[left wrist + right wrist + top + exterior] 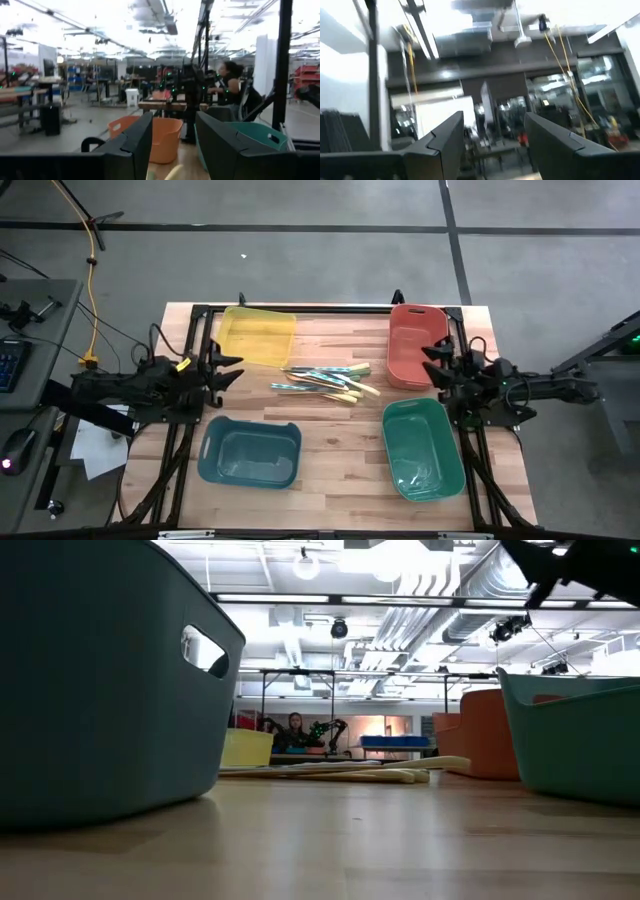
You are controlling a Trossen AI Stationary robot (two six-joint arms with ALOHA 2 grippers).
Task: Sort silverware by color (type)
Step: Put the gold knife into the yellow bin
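Mixed-colour silverware (pixel 322 381) piled mid-table, grippers apart

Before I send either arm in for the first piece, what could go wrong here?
The silverware lies in one overlapping heap mid-table, so a grasp may lift or drag several pieces at once. The open left gripper and open right gripper flank the heap; both reaching in could collide. The thin pieces lie flat, so fingers may slip.
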